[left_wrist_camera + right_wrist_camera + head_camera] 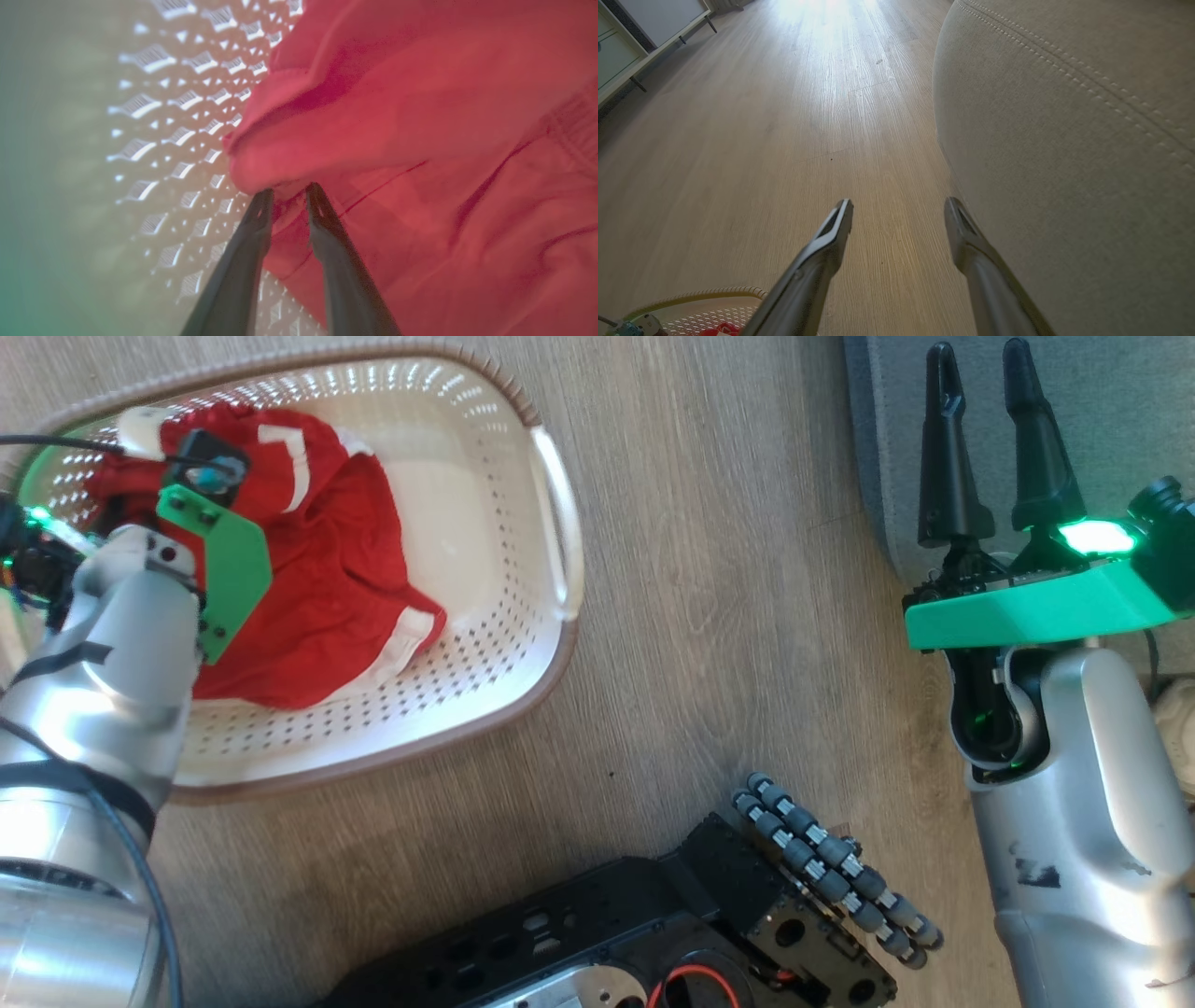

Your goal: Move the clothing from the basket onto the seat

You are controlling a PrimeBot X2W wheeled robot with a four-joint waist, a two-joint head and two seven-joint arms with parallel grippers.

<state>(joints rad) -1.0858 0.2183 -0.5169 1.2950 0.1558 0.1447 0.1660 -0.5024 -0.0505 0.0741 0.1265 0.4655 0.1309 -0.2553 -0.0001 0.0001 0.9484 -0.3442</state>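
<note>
Wooden flooring (709, 616) bears the cream-white perforated basket (485, 523); our left tool (290, 190) pinches soft bright-red fabric clothing (336, 579), so we should lift slowly; right tool (978, 362) gapes.

Basket (509, 616) is sitting on the floor (728, 569) in the upper left of the head view. Clothing (327, 579) is lying inside it, bunched toward the basket's left side. Left gripper (289, 191) is reaching into the basket. In the left wrist view its fingertips are sitting at the edge of a cloth fold, with the basket wall at frame left and cloth at frame right. Seat (1120, 411) is occupying the head view's upper right corner, well apart from the basket, with floor between them. Right gripper (978, 355) is hovering at right, just beside the seat's corner. In the right wrist view the seat is sitting at frame right, floor ahead, a cabinet (626, 51) at upper left. Robot base (653, 933) is showing at bottom centre.
</note>
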